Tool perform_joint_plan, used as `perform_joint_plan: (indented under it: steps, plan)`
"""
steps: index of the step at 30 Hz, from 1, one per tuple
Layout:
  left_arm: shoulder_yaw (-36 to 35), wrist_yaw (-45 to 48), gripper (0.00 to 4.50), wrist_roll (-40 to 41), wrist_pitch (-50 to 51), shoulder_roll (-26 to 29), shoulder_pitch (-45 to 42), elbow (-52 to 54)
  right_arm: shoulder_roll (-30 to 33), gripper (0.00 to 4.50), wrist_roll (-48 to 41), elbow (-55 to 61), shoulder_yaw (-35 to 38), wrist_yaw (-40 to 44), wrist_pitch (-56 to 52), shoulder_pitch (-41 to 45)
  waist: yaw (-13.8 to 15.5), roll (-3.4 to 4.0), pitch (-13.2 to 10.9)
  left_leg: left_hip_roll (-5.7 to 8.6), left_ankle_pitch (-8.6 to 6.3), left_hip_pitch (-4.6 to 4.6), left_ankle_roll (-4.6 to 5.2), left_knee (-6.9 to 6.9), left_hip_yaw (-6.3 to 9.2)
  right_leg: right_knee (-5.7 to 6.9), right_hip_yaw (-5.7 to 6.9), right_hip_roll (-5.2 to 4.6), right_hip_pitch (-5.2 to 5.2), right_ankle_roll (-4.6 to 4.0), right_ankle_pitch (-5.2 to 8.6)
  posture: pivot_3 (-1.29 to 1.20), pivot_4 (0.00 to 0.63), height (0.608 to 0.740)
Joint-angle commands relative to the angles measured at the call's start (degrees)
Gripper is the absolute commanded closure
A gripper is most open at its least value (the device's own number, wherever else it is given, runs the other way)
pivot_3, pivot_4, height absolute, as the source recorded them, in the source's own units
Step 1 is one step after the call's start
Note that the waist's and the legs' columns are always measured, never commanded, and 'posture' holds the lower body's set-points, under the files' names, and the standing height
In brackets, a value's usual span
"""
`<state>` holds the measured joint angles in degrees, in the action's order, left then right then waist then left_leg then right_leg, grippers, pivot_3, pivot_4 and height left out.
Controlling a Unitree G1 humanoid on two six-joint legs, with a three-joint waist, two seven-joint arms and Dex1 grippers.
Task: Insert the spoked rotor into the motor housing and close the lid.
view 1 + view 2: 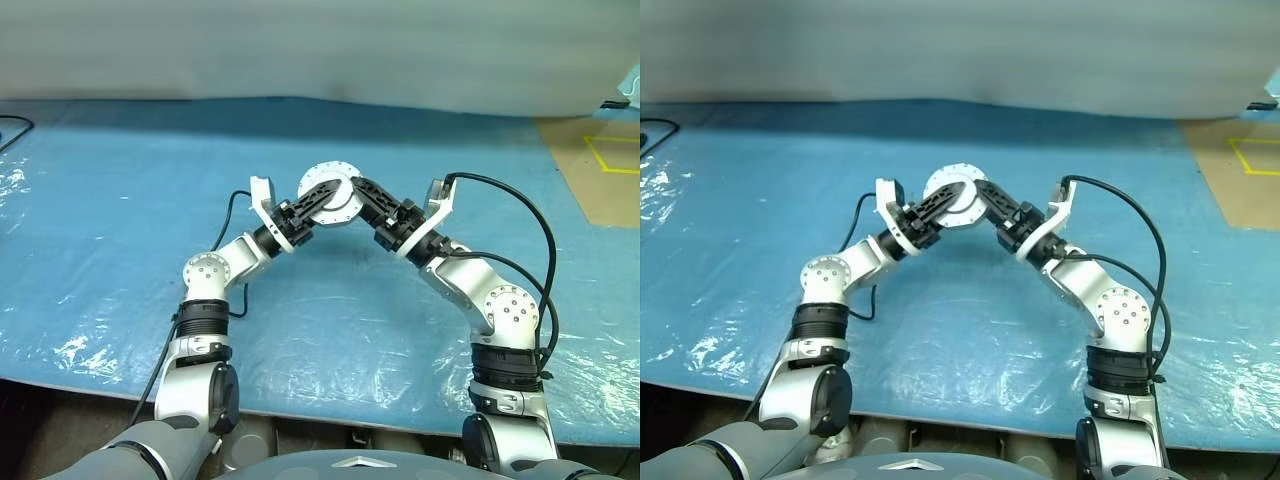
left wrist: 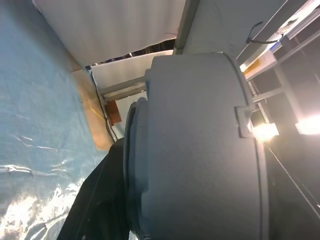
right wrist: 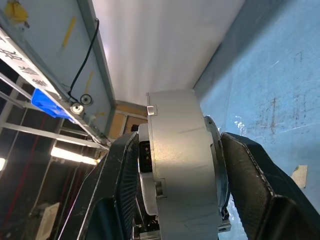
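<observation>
Both grippers, left gripper and right gripper, clamp the motor housing between their fingers aloft; uneven release could drop it.

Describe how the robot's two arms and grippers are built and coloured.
Both arms are silver-grey metal with round joint housings ringed by small bolt holes and black bands near the elbows. Each wrist carries a white bracket. The left gripper and right gripper have two black fingers each. Black cables loop from both forearms, the right arm's larger.
</observation>
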<state>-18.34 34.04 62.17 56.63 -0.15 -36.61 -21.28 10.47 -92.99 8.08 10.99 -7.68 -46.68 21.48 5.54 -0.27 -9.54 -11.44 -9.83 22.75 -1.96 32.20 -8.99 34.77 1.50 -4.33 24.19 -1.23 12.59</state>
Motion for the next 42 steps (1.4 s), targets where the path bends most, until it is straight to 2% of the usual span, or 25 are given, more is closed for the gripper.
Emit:
perform_joint_plan:
  steps: [1,2,5,8,14,19,25,28,31,34,42]
  plan:
    - [-1.2,-0.3,2.12,-0.3,-2.1,-0.2,-1.8,-0.6,0.8,2.21,2.4,5.1,-0.9,2.1,0.4,1.4,0.0,0.0,0.0,0.01,0.0,0.02,0.0,0.01,0.02,0.0,0.0,0.01,0.0,0.01,-0.01,0.0,0.15,0.74]
    - [-1.4,-0.1,2.12,-0.2,-2.2,-0.1,-2.2,-0.7,0.8,2.21,4.4,5.6,-1.0,2.9,1.4,1.4,0.0,0.0,0.0,0.02,0.0,0.04,0.0,0.02,0.04,-0.01,0.01,0.0,0.0,0.02,-0.01,0.0,0.15,0.74]
    - [-1.6,-0.3,2.12,-1.4,-3.2,0.7,-3.9,-2.6,0.4,1.65,6.2,6.1,-0.9,4.9,2.2,1.2,0.0,0.01,0.0,0.02,0.0,0.1,0.0,0.03,0.12,-0.02,0.07,0.01,0.01,0.02,-0.01,0.0,0.15,0.74]
    - [-3.1,0.1,2.12,-1.8,-4.9,1.9,-6.0,-5.7,0.6,0.64,5.0,4.5,-1.0,2.8,0.5,1.4,-0.1,0.01,0.0,0.05,0.0,0.11,0.0,0.05,0.2,-0.01,0.08,0.0,0.01,0.02,-0.02,0.0,0.15,0.74]
    - [-7.6,0.2,2.12,-2.6,-10.8,4.5,-10.2,-10.7,0.5,0.64,4.5,4.1,0.0,3.1,0.6,1.0,0.0,0.01,0.0,0.07,0.0,0.16,0.0,0.06,0.28,-0.02,0.1,0.01,0.01,0.03,-0.02,0.0,0.15,0.74]
    - [-10.8,-0.4,2.12,-7.2,-21.4,9.3,-13.2,-14.7,2.1,0.64,9.1,3.6,0.4,1.7,1.2,0.2,0.0,0.01,0.0,0.06,0.01,0.26,0.0,0.11,0.4,-0.03,0.21,0.01,0.01,0.02,-0.02,0.0,0.15,0.74]
    - [-10.5,-4.8,2.12,-18.5,-35.8,16.8,-17.3,-31.4,8.9,0.64,23.9,9.6,-3.9,7.9,2.0,-1.6,0.2,0.01,0.0,0.08,0.01,0.29,-0.01,0.12,0.44,-0.05,0.24,0.01,0.01,0.06,-0.03,0.0,0.15,0.74]
    - [-10.0,-5.5,2.12,-22.1,-39.0,18.0,-18.2,-36.7,12.0,0.64,32.7,11.0,-5.4,8.9,4.0,-1.7,0.4,-0.02,0.0,0.11,0.01,0.33,-0.01,0.13,0.49,-0.07,0.24,0.0,0.01,0.23,-0.13,0.0,0.15,0.74]
    - [-10.2,-6.1,2.12,-25.0,-42.1,19.0,-18.2,-41.1,16.9,0.64,47.0,13.3,-8.3,9.2,9.1,-1.5,1.1,-0.2,-0.1,0.15,0.01,0.45,-0.01,0.21,0.56,-0.07,0.34,-0.08,0.01,0.26,-0.15,0.0,0.15,0.74]
    - [-10.8,-6.7,2.12,-26.7,-43.7,19.8,-18.2,-44.2,19.8,0.64,54.8,14.8,-11.4,12.1,11.3,-2.4,1.5,-0.36,-0.2,0.12,0.01,0.44,-0.02,0.28,0.58,-0.03,0.35,-0.07,-0.01,0.28,-0.17,0.0,0.15,0.74]
    - [-9.7,-9.9,2.12,-32.4,-45.5,22.3,-16.3,-49.3,17.5,0.64,61.2,15.0,-10.9,15.0,11.5,-4.6,0.2,-0.34,-0.2,0.11,0.01,-0.12,-0.02,0.29,0.51,0.04,0.1,-0.04,-0.33,0.24,-0.19,0.0,0.15,0.74]
